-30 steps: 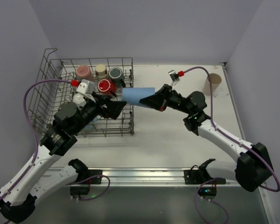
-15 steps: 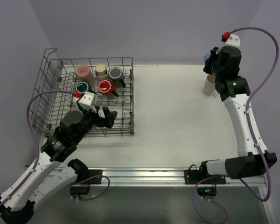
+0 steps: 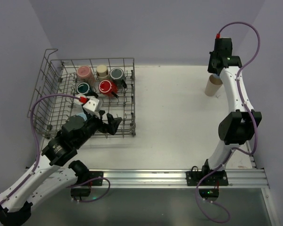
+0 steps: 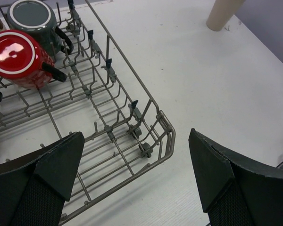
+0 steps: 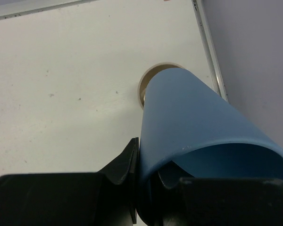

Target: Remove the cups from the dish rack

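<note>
Overhead, the right tool [image 3: 216,69] hangs above a cream tumbler [image 3: 212,85] at the far right of the white bench [image 3: 179,117]. Only its wrist camera shows it clamped on the wall of a light blue plastic tumbler [image 5: 193,122], the cream rim showing just past it. The left tool [image 4: 134,141], jaws spread wide, hovers at the near right corner of the grey wire dish rack [image 3: 52,96], which holds five mugs [image 3: 106,86] at its far end. Lilac walls [image 3: 146,28] enclose the bench.

Cups [image 3: 106,86] stand in the dish rack [image 3: 55,109]; tumbler [image 3: 212,84] well right.

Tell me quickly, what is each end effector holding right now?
Left end effector: open, empty.
Right end effector: closed on the light blue cup.
</note>
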Controlling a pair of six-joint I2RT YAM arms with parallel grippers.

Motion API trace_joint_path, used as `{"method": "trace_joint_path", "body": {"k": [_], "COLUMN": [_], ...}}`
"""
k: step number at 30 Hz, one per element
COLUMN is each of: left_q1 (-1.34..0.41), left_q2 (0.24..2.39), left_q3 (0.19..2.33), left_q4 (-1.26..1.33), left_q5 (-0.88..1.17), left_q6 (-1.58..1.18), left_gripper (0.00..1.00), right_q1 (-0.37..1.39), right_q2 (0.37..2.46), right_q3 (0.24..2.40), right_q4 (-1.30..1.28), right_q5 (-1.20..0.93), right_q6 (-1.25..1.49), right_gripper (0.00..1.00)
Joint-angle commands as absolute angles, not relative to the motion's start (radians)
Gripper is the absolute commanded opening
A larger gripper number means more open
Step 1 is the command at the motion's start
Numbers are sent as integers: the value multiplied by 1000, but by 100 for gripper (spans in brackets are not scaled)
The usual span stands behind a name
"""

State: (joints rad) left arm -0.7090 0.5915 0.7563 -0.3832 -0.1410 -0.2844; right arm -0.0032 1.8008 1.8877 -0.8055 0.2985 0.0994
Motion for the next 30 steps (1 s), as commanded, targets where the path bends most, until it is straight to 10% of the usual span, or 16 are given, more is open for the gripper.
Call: {"method": "trace_joint_path", "body": {"k": [1,30], "left_q1": [-730,-742], "left_q2": [595,657], "left_q3": [753,752], "left_q4": [-354,-345], "left_q5": [-179,-201], "left_q6": [-258,-258], "left_gripper": [100,100], "right_q1": [-32,-60], "right_q2": [1845,1976], "right_q3": [1991,2013], "right_q4": [-816,-818], "right_q5": [299,207], "right_q6": [66,49], "right_gripper": [0,0]}}
